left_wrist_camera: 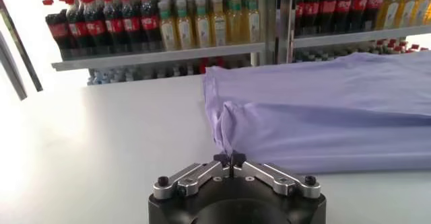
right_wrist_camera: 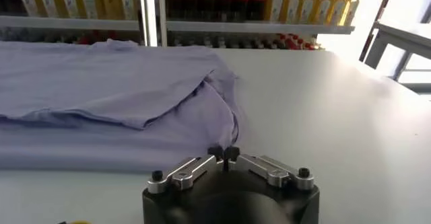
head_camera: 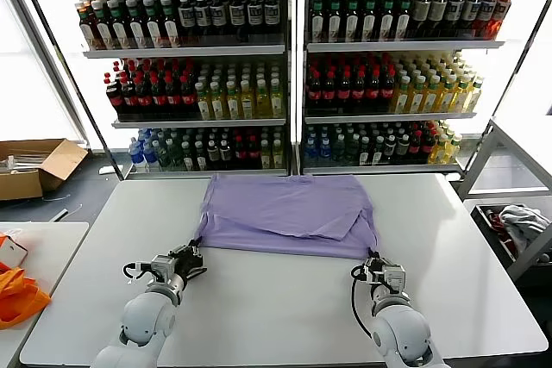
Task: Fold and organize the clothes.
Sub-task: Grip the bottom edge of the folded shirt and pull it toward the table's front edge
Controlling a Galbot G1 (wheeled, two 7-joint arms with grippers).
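The lavender T-shirt (head_camera: pixel 285 213) lies flat on the white table (head_camera: pixel 285 316) towards its far side, with one flap folded over its right half. My left gripper (head_camera: pixel 195 252) sits at the shirt's near left corner, shut, with the hem pinched between its tips. In the left wrist view the left gripper (left_wrist_camera: pixel 229 158) meets the bunched corner of the T-shirt (left_wrist_camera: pixel 323 111). My right gripper (head_camera: pixel 373 261) is shut on the near right corner. In the right wrist view the right gripper (right_wrist_camera: pixel 223 153) touches the edge of the T-shirt (right_wrist_camera: pixel 114 91).
Shelves of bottled drinks (head_camera: pixel 285 66) stand behind the table. A cardboard box (head_camera: pixel 34 165) lies on the floor at the left. Orange fabric (head_camera: pixel 17 295) rests on a side table at the left, and grey-white garments (head_camera: pixel 522 217) lie in a bin at the right.
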